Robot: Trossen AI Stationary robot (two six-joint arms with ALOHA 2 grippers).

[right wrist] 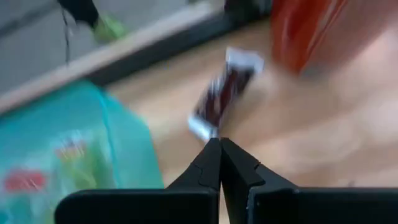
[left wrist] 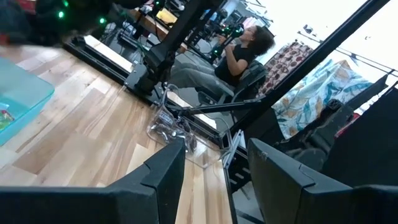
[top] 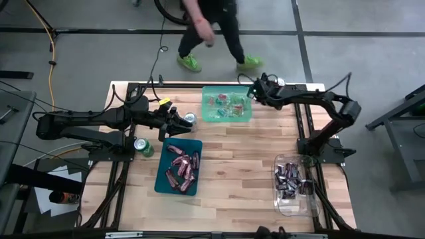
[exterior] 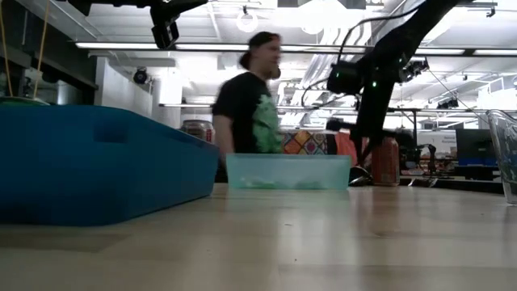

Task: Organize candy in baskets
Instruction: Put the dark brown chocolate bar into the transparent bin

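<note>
beside the green basket (top: pixel 228 106), a dark candy bar (right wrist: pixel 222 93) lay on the tabletop (top: pixel 252 159) under the right hand (right wrist: pixel 220 147), fingers closed and empty; reaching might topple the nearby red can (right wrist: pixel 305 28). left hand (left wrist: pixel 214 168) hung open.

Robotics lab: ceiling strip lights (exterior: pixel 266 47), concrete floor (top: pixel 80 60).

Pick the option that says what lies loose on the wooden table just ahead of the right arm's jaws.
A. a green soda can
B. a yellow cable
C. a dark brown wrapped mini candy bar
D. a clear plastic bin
C: the right wrist view shows a dark brown wrapped mini candy bar on bare wood ahead of the right gripper, whose jaws are shut, beside the light green translucent plastic basket.
</note>
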